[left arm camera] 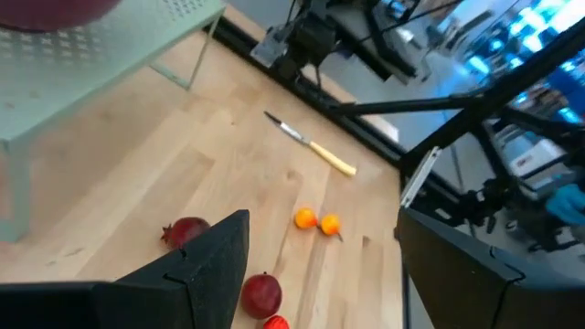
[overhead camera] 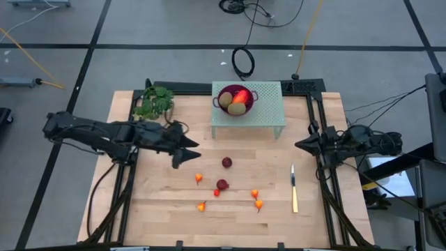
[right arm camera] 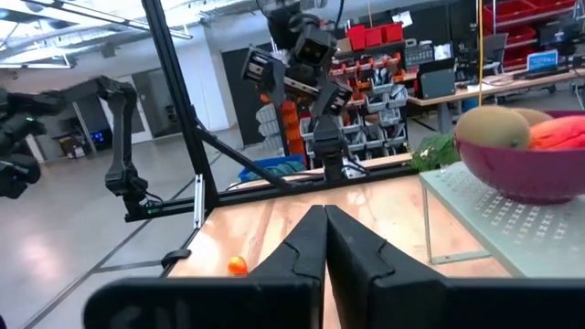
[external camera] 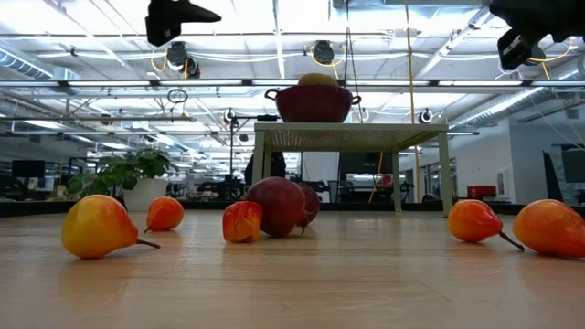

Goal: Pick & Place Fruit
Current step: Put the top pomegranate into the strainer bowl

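Left gripper (overhead camera: 187, 155) spread wide at centre-left, empty, right gripper (overhead camera: 301, 145) pinched closed at right, two dark red balls (overhead camera: 227, 162) mid-table, kiwis and orange-red piece in bowl (overhead camera: 249, 93) at upper centre.

A wooden table (overhead camera: 153, 209) holds a green stand (overhead camera: 268, 115) bearing a red bowl (overhead camera: 226, 95), 1 knife (overhead camera: 294, 189) and a leafy sprig (overhead camera: 155, 102).

One bowl (overhead camera: 237, 100) holds three fruits (two brownish-green ovals (overhead camera: 226, 100) and one long orange-red piece (overhead camera: 242, 97)). On the table (overhead camera: 153, 202): two dark red balls (overhead camera: 227, 162), five tiny orange-red bits (overhead camera: 198, 178), one knife (overhead camera: 294, 189), one leafy sprig (overhead camera: 155, 102).
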Tool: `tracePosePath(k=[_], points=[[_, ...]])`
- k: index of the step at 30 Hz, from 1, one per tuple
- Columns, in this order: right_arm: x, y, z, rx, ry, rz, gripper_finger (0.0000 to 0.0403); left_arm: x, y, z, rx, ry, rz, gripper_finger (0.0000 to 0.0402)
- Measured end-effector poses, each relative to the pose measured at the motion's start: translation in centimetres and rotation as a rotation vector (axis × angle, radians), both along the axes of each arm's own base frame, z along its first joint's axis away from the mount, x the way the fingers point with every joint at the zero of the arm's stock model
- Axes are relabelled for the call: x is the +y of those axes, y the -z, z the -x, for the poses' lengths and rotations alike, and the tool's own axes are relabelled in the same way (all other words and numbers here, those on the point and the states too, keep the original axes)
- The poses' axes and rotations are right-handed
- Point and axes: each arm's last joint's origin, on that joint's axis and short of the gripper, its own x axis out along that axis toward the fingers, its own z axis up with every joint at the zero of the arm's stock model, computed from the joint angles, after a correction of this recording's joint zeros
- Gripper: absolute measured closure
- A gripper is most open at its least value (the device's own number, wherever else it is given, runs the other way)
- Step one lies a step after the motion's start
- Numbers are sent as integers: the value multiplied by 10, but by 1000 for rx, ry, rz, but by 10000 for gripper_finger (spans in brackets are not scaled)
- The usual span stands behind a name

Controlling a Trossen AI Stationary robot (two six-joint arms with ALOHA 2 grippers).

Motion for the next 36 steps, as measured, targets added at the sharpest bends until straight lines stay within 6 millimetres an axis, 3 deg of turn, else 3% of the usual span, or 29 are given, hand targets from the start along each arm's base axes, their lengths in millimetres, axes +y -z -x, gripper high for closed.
tracePosePath(k=[11, 17, 24, 36], points=[[1, 1, 0, 2, -29, -9, 402, -16, -6, -70, 253, -100, 72, 128], [3, 1, 0, 1, -103, -3, 402, -22, 1, -104, 398, -177, 134, 128], [3, 1, 0, 2, -110, -2, 401, -25, 20, -135, 478, -273, 190, 128], [4, 1, 0, 1, -131, -1, 402, -15, 73, -161, 596, -501, 247, 128]])
